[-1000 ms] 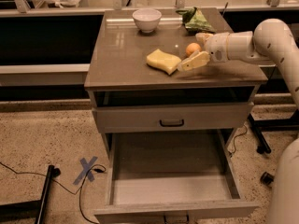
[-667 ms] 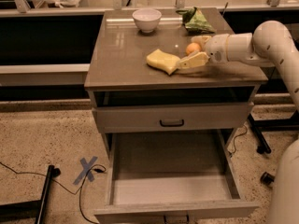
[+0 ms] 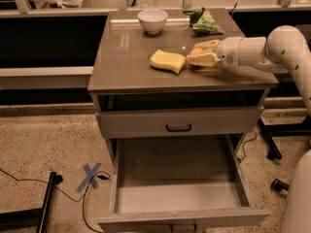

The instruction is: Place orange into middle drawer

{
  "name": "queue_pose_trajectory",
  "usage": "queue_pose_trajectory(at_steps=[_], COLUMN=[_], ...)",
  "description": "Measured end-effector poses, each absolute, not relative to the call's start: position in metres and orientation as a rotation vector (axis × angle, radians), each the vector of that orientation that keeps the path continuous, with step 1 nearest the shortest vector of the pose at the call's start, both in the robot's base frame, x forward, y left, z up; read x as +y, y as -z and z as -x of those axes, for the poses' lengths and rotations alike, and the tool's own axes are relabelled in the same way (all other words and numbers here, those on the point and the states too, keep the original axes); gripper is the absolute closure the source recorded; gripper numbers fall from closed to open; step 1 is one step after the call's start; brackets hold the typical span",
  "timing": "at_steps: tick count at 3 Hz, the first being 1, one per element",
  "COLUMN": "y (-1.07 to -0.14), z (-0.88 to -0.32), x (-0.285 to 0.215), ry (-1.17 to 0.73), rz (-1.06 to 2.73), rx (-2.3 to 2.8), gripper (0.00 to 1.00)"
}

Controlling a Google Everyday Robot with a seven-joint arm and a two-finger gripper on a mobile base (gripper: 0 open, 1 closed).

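Little had shifted since the earlier frame: the gripper had edged slightly back toward the cabinet's right edge, and its lower finger had come up closer to the orange. The orange sat on the cabinet's top, right of centre, between the two fingers. They had narrowed around it and seemed to press on both sides, though the contact itself was hard to make out. The white arm reached in low across the cabinet's right edge. A yellow sponge lay near the middle of the cabinet's top, just beside the fingertips but apart from the orange. A white bowl stood upright toward the cabinet's back edge, and a crumpled green bag lay at its back right corner. Below the top, the upper drawer was closed, its black handle centred on the front. The middle drawer was pulled well out of the cabinet's front, its pale floor bare. A blue tape cross marked the ground left of the cabinet.
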State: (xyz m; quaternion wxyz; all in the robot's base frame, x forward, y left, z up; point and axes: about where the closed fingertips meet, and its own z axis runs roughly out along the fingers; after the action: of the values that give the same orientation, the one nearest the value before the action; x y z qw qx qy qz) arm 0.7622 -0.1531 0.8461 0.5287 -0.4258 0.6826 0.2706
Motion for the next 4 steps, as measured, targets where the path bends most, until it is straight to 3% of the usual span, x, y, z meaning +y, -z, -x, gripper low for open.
queue_pose_trajectory(at_steps=[1,3,4], y=[-0.893,-0.999,-1.016], z=[-0.743,-0.642,-0.565], x=[-0.177,-0.230,-0.233], ry=[-0.731,-0.569,-0.509], rz=[0.955,1.073,1.130], rx=[1.494,1.303,1.272], gripper=[0.96,1.00,1.00])
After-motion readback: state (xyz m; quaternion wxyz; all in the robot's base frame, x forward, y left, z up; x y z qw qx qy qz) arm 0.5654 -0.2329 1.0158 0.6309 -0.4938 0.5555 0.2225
